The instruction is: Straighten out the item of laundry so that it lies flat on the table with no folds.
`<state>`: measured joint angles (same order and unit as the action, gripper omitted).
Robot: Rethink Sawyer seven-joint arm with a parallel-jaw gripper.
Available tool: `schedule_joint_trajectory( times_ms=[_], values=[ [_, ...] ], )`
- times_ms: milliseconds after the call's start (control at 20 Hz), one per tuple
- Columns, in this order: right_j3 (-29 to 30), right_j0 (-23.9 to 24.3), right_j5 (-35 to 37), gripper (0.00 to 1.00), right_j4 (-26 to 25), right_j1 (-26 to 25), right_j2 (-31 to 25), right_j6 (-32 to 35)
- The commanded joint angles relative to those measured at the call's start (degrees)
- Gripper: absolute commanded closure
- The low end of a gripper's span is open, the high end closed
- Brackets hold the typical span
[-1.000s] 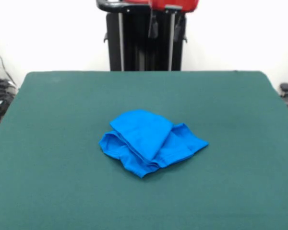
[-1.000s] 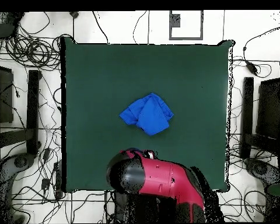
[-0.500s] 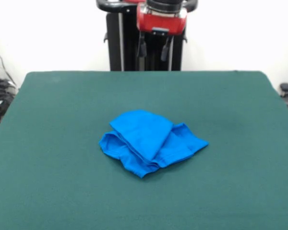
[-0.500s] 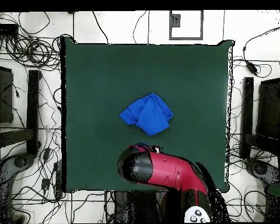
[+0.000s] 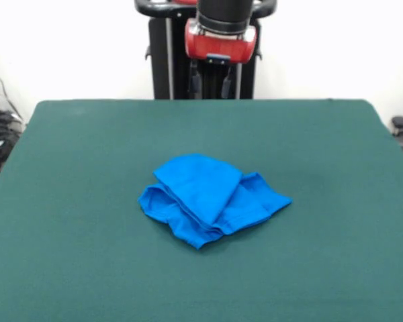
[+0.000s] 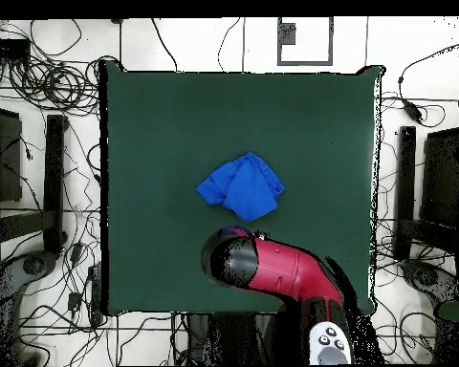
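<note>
Presently you have the shirt point(image 5: 211, 198) lying crumpled near the middle of the table point(image 5: 74, 201), folded over itself in several layers, with one rounded flap on top and a sleeve-like corner jutting out to one side. Only plain blue fabric faces up; you will find no print, lettering or label readable on it in either view. The hand point(image 5: 211, 82) hangs above the table's far edge from the shirt in the front view, well apart from the cloth and touching nothing. Two dark fingers point(image 5: 196, 80) point down below the red wrist ring with a gap between them, so the hand stands open and empty. From overhead, the red arm point(image 6: 272, 269) reaches over the table just beside the shirt, hiding the hand beneath it. No writing shows on the arm.
</note>
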<state>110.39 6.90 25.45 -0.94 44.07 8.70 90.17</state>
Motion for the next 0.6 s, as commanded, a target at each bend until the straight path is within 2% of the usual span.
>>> schedule_joint_trajectory(
  times_ms=[50, 250, 600],
  values=[
    [-4.57, 0.51, -1.48, 0.0, 4.85, -2.47, -2.19, 13.86],
    [-6.07, -0.61, 0.02, 0.0, 6.78, -1.67, -1.52, 15.16],
    [-9.91, -1.53, 0.07, 0.0, 11.02, -4.81, -1.28, 17.63]
  ],
)
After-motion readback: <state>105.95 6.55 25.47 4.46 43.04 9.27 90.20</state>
